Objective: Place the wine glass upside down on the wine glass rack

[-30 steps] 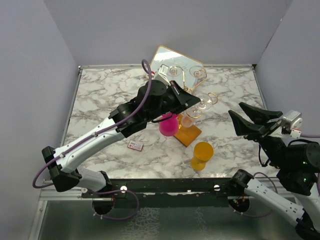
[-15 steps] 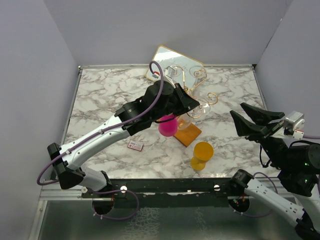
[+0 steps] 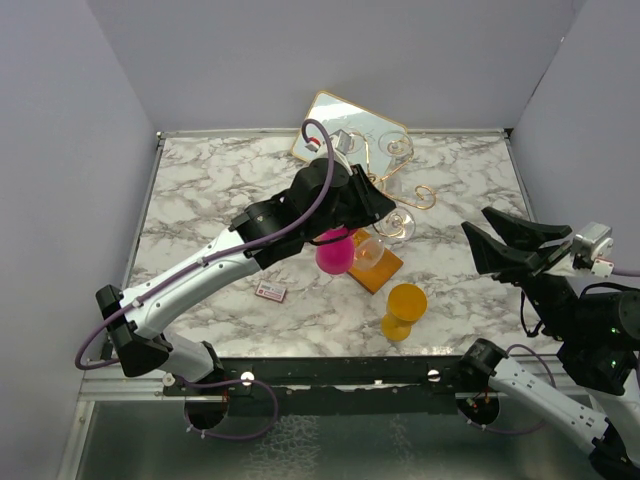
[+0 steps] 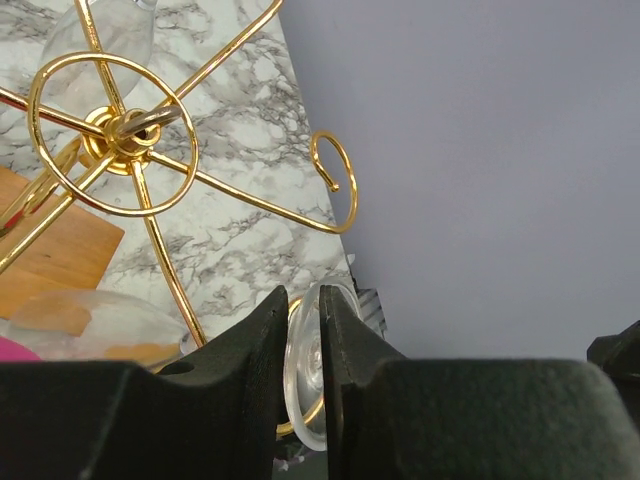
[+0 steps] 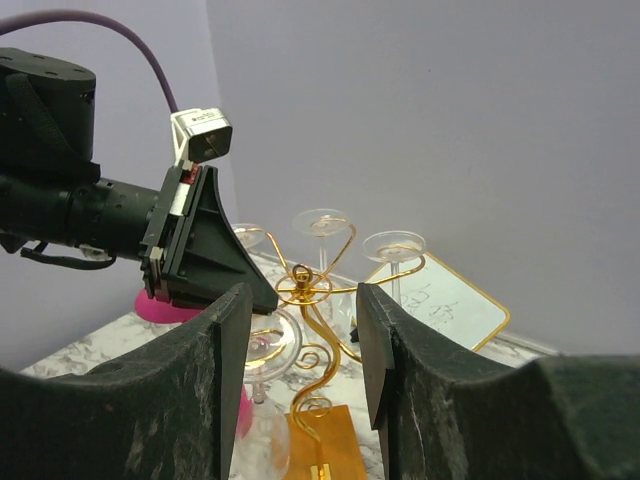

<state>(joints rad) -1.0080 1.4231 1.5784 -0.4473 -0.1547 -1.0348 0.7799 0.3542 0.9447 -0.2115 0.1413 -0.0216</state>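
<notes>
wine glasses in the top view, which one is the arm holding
None now; the clear glass has its foot loose between the parted fingers of the left gripper. The pink glass and the orange glass sit untouched; three other clear ones hang on the rack.

I see my left gripper [image 4: 302,300] from its own wrist: two black fingers fill the bottom edge, slightly parted around the clear round foot of a wine glass [image 4: 303,375], which is seen edge-on. Beyond them, the wine glass rack [image 4: 115,135] appears from above, a gold ring round a central hub with thin spokes fanning out, one ending in a curl. Its orange-brown wooden base [image 4: 50,250] lies at left on the marble table [image 4: 240,120]. A plain grey wall [image 4: 480,150] fills the right.
</notes>
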